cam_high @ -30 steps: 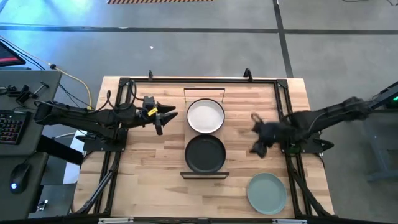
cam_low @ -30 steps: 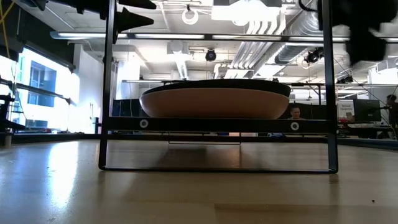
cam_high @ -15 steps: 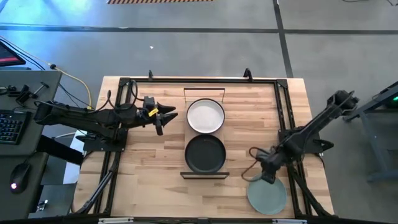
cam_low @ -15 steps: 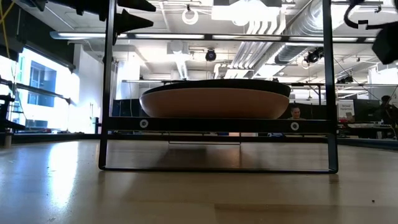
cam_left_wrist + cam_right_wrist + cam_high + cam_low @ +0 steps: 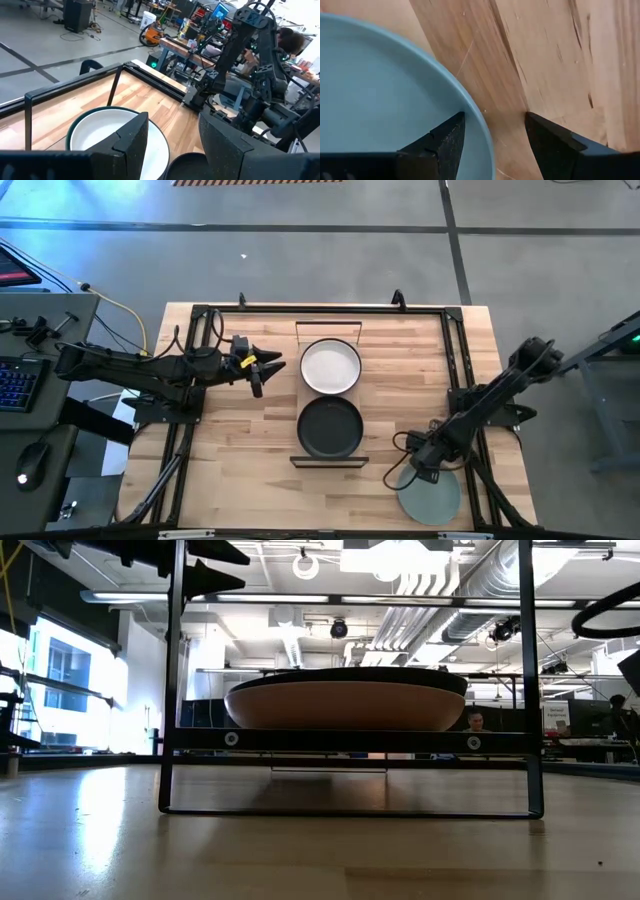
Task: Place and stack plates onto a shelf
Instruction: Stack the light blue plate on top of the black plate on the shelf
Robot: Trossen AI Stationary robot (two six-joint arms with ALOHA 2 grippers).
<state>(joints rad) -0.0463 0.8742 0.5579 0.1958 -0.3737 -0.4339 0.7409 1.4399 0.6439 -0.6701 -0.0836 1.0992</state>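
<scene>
Pale wood tabletop [image 5: 240, 450], round matte pale green plate [image 5: 432, 494], right gripper [image 5: 418, 472] straddling its raised rim

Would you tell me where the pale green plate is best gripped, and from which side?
Grip the pale green plate by its raised rim, probably at the edge facing the shelf. It lies flat on the table, so only the rim offers purchase. The right gripper is open, already straddling that rim from above.

The right arm reached down and toward the table's near right corner, its gripper [image 5: 417, 472] low, fingers [image 5: 445, 142] spread apart. The left arm lay stretched level from the left edge toward the centre, its gripper [image 5: 268, 367] held in the air with fingers [image 5: 131, 140] parted.
</scene>
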